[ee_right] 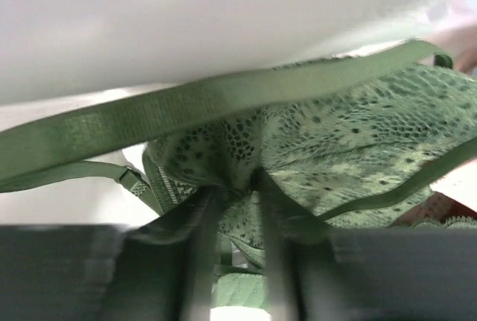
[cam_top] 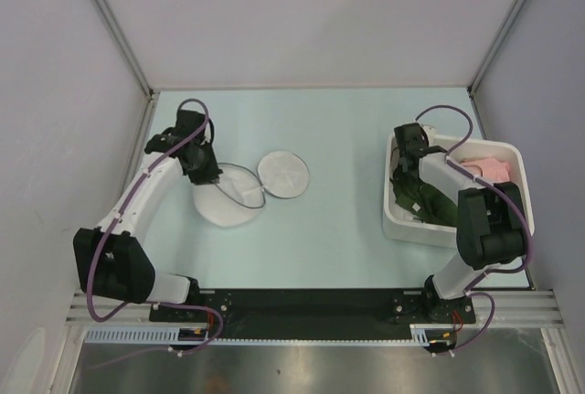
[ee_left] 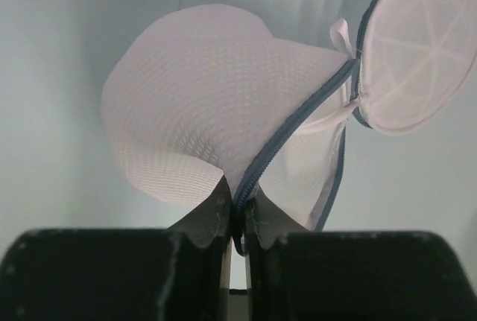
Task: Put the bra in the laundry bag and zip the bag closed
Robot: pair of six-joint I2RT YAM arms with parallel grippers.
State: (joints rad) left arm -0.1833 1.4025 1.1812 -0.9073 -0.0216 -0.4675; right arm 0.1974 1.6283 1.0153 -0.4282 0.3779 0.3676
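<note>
The laundry bag (cam_top: 230, 200) lies left of the table's middle, a white mesh pouch with its round flap (cam_top: 283, 175) folded open to the right. My left gripper (cam_top: 210, 180) is shut on the bag's dark zipper rim. In the left wrist view the gripper (ee_left: 238, 203) pinches that rim, and the mesh (ee_left: 194, 112) bulges up behind it. The olive-green bra (cam_top: 428, 207) lies in the white bin. My right gripper (cam_top: 407, 177) reaches into the bin. In the right wrist view the gripper (ee_right: 238, 185) is closing on bunched lace of the bra (ee_right: 350, 138), and a strap (ee_right: 186, 103) crosses above.
The white rectangular bin (cam_top: 391, 218) stands at the right and also holds a pink garment (cam_top: 490, 167). Grey walls close the table on three sides. Both arm bases sit on the black rail at the near edge.
</note>
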